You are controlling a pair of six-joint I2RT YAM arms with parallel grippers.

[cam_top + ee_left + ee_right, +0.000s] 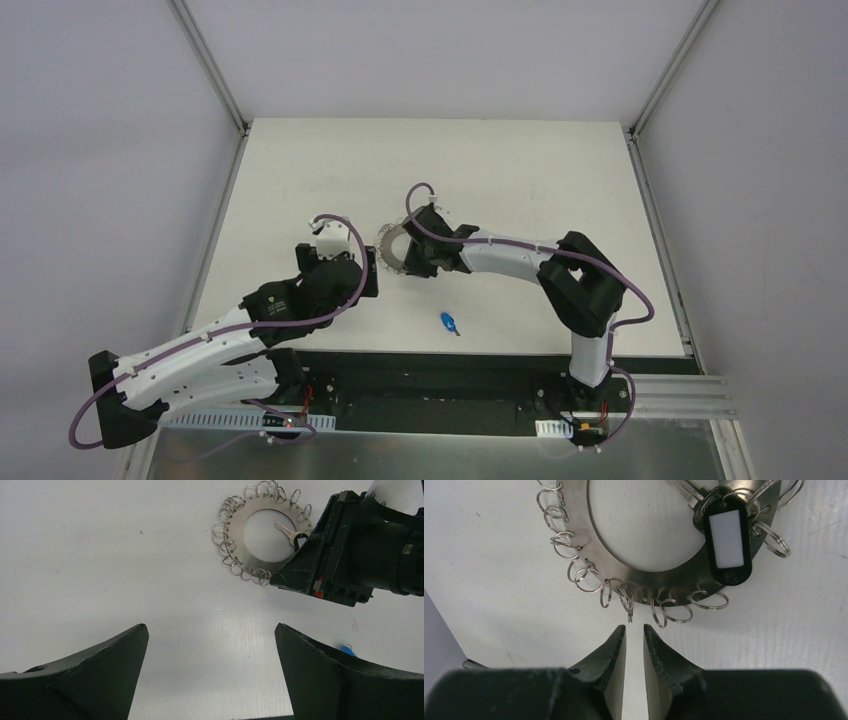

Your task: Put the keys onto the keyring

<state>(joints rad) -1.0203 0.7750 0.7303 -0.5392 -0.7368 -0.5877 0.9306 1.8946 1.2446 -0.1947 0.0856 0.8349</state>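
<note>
Keyring of flat grey metal (393, 250) sits mid-desk overhead; the blue-tagged silver key (450, 322) lies loose near the front edge. From the left wrist, my left gripper (210, 627) gapes empty. From the right wrist, my right gripper (634, 627) is pinched to an empty slit at the wire loops (630, 607), and the black-tagged key (726, 535) seems hung, so I'd fetch blue next.

The white table (520, 170) carries the keyring (389, 243) left of its middle, lying flat with its silver wire loops spread on the surface around its outer edge. A black-tagged key (726, 537) rests across the ring's band, its tag with the white insert facing up and its silver blade reaching into the wide hole. The blue-tagged key (450, 323) lies alone near the table's near edge, well apart from the ring and a little to its right.
</note>
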